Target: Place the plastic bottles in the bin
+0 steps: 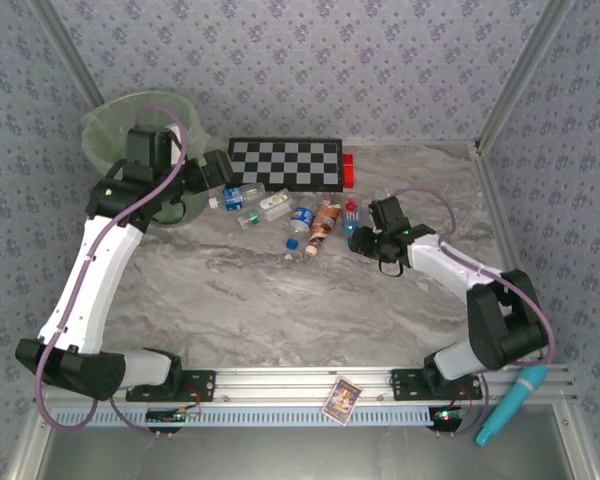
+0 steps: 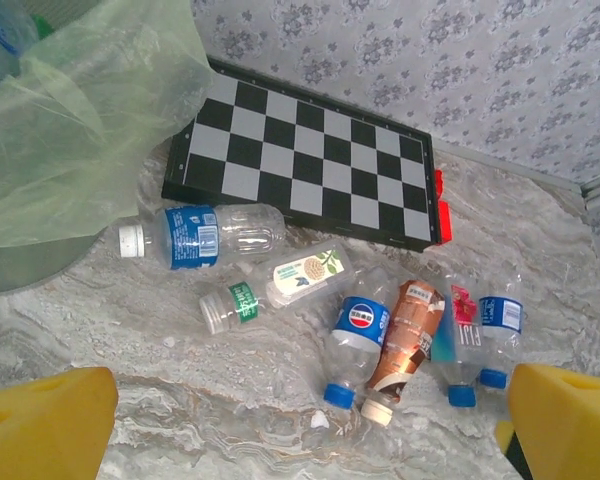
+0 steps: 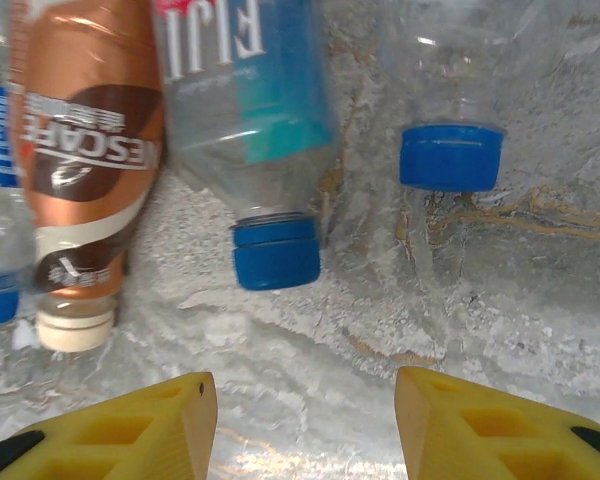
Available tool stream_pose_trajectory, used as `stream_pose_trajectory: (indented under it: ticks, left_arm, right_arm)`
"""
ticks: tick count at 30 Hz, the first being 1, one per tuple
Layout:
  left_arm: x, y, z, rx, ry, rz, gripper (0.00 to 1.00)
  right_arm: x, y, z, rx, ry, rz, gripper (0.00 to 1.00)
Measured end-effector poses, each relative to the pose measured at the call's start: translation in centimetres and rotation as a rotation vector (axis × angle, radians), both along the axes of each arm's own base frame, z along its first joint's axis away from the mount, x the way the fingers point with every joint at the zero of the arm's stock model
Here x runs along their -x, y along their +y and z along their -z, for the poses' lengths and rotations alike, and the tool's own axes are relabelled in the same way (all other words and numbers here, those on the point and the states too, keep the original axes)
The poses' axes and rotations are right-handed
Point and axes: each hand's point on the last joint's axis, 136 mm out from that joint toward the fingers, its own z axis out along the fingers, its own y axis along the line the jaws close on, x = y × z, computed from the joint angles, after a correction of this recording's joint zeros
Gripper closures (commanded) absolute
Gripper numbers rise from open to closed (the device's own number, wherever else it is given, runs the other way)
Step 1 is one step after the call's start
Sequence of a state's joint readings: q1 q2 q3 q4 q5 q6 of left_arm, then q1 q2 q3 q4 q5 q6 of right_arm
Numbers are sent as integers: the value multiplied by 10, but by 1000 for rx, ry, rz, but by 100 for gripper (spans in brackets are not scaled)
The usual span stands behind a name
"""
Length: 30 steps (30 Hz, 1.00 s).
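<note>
Since the bottles [image 2: 220, 235] lying on the worktop [image 2: 180, 400] just beside the checkerboard [image 2: 310, 160] look empty, light, slick and crushable, the right claw [image 3: 305, 425], part open and empty, would best pinch one by its stiffer neck, while the left claw [image 2: 305, 425] gapes empty.

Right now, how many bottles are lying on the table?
6. Nearest the bin: one blue-labelled, one white-labelled. Side by side near the checkerboard: Pepsi, brown Nescafe, Fiji, another blue-labelled. Others may hide inside the bin.
</note>
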<state>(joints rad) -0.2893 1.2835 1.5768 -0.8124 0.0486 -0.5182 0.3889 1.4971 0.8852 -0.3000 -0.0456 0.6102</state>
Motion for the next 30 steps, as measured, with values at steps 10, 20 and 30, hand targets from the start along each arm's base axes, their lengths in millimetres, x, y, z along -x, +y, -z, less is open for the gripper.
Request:
stream_pose_trajectory:
  ticks: [10, 20, 30]
  left_arm:
    - [17, 7, -17, 6, -43, -10, 0]
    - [28, 16, -17, -9, -33, -39, 0]
    - [35, 22, -21, -6, -42, -62, 0]
  right_arm:
    - [-22, 14, 30, -47, 16, -20, 48]
    - [-42, 27, 37, -68, 1, -54, 61]
    - [-42, 33, 26, -50, -39, -88, 69]
